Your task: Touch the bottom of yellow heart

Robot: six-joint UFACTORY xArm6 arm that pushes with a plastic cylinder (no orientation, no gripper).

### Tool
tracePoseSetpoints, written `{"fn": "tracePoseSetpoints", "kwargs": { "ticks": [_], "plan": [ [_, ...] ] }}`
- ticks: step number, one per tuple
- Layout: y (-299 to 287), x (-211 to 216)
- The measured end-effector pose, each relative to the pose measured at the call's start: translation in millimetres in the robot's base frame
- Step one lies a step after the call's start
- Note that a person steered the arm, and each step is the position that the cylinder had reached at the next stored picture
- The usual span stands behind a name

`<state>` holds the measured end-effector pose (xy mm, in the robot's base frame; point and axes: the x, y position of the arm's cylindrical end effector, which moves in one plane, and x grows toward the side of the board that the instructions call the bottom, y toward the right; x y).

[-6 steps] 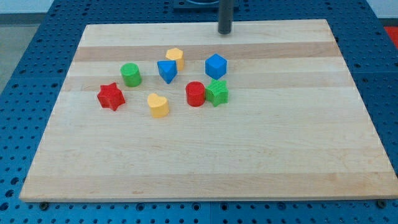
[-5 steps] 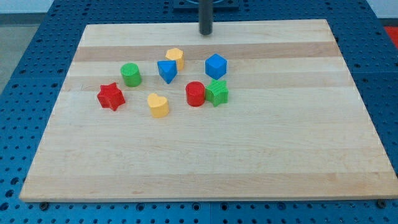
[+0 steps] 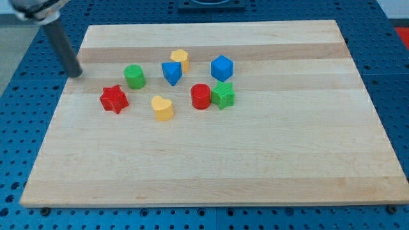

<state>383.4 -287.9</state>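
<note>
The yellow heart (image 3: 163, 107) lies on the wooden board (image 3: 211, 160), left of the middle. My tip (image 3: 75, 72) is at the board's left edge, well to the upper left of the heart. It is left of the green cylinder (image 3: 134, 76) and above-left of the red star (image 3: 114, 99). It touches no block.
A yellow hexagon block (image 3: 180, 59), a blue triangular block (image 3: 171, 72) and a blue cube (image 3: 222, 67) sit above the heart. A red cylinder (image 3: 200, 96) and a green star (image 3: 223, 94) touch each other to the heart's right. Blue pegboard surrounds the board.
My tip has swept from the board's top edge near the middle to the far left edge, lower down. No block has moved.
</note>
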Motion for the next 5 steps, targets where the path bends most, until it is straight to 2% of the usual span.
{"fn": "tracePoseSetpoints", "kwargs": {
  "ticks": [1,2,3,4,5],
  "plan": [
    [53,79],
    [104,141],
    [189,139],
    [204,104],
    [197,101]
  ]
}}
